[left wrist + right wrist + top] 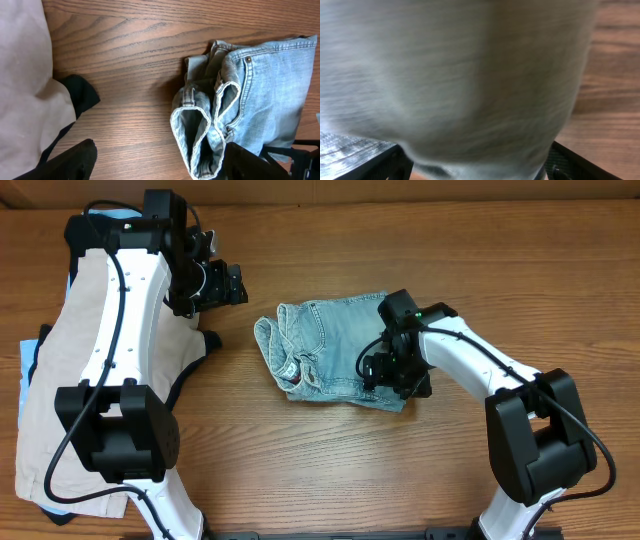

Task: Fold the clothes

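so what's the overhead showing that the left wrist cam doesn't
Only overhead: the whole left arm and right arm, the right gripper at the denim shorts' right edge, and a pale-blue garment peeking out beside the beige shorts. Only left wrist: the cuffs and a rivet up close. Both: denim shorts, beige shorts, black garment, left gripper, wooden table.

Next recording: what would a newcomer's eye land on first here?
The faded light-blue denim shorts lie bunched in the middle of the brown wooden table, with the right gripper down on their right edge; its wrist camera sees mostly blurred pale cloth. At the table's left, a large beige garment lies under the left arm, and the left gripper hangs over bare wood, apart from the denim.
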